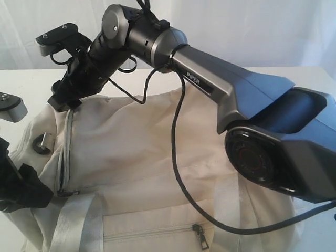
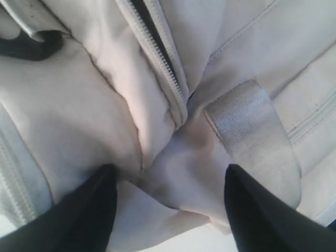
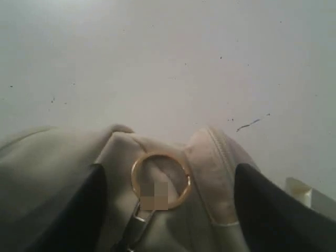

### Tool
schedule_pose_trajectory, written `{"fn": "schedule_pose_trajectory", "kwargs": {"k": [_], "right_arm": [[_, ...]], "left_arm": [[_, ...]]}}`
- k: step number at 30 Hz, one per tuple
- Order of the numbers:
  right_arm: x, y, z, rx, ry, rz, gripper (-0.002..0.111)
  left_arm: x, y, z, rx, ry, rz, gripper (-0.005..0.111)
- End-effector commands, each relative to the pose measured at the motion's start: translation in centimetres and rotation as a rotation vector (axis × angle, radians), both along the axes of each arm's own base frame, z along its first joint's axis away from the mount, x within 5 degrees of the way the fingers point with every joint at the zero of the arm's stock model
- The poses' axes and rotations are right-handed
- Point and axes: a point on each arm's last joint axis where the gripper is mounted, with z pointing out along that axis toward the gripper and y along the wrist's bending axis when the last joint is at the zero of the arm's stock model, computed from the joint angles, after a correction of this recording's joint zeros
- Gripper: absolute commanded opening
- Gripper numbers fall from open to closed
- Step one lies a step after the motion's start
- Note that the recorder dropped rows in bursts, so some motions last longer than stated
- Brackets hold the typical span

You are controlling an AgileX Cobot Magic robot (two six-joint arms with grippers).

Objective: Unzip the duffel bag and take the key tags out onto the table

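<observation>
The beige duffel bag [image 1: 142, 152] lies on the white table [image 1: 21, 84] and fills the lower part of the exterior view. Its grey main zipper [image 1: 65, 152] runs along the left end. My right gripper [image 3: 168, 178] reaches across to the bag's far left end and stands open. A gold ring [image 3: 160, 181] on a zipper pull lies between its fingers, untouched. My left gripper [image 2: 170, 178] is open at the near left end, its black fingers [image 2: 89, 210] straddling a bunched fold of fabric below the zipper [image 2: 163, 68]. The key tags are hidden.
A pale webbing strap [image 2: 252, 131] and a black D-ring [image 2: 31, 44] lie close to the left gripper. The zipped side pocket [image 1: 157, 231] faces the front. The right arm's black cable [image 1: 178, 173] hangs over the bag. Bare table [image 3: 157, 63] stretches beyond the bag's end.
</observation>
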Motion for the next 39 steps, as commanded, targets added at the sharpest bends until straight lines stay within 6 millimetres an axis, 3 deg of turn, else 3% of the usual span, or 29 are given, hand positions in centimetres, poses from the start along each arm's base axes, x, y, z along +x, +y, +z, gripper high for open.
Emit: {"fn": "schedule_pose_trajectory", "kwargs": {"k": [1,11,26,32,39], "right_arm": [[0.4,0.2,-0.7,-0.008,-0.006,-0.046,0.055],[1.2,0.3,0.0,0.057,-0.082,-0.121,0.0],[1.9,-1.4,2.1,0.044,-0.147,-0.204,0.0],[2.6,-2.8,2.3,0.076,-0.082,-0.285,0.0],[1.6,-3.4,3.0,0.017,-0.009,-0.262,0.0]], "left_arm": [[-0.2,0.0,-0.2,-0.01,0.016,0.006,0.063],[-0.2,0.0,-0.2,-0.009,0.015,0.004,0.063],[-0.2,0.0,-0.1,-0.008,0.009,0.001,0.063],[-0.2,0.0,-0.1,-0.009,0.005,0.002,0.063],[-0.1,0.0,-0.1,-0.011,-0.005,0.006,0.063]]}}
